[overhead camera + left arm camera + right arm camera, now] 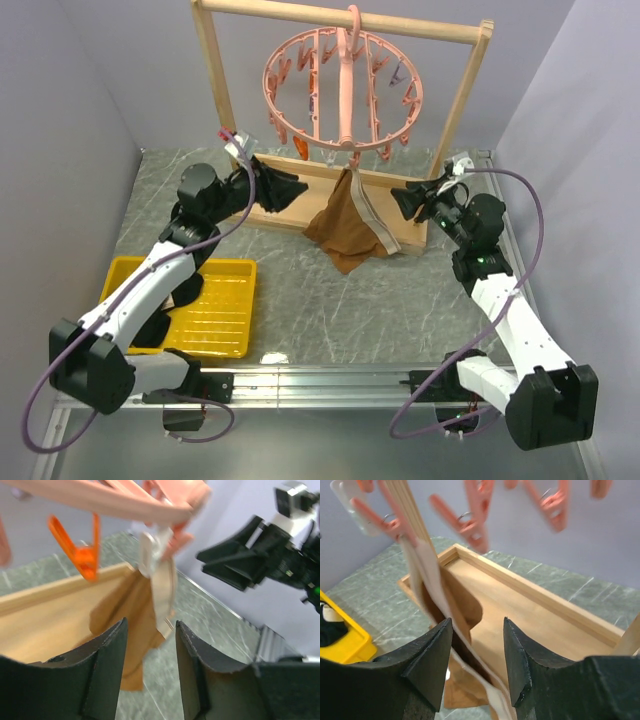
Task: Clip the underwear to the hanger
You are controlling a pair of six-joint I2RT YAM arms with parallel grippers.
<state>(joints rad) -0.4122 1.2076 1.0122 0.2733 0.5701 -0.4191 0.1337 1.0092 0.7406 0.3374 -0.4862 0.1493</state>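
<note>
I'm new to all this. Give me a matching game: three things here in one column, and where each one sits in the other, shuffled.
Things:
1. underwear
2. hanger
3. yellow tray

Places:
A. hooked over the top bar of the wooden rack
B. flat on the table, left side
C. dangling under the hanger

Pairs: 1-C, 2-A, 3-B.

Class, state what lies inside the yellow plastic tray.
A black garment lies in the yellow plastic tray. The left arm crosses over the tray and hides part of its floor.
</note>
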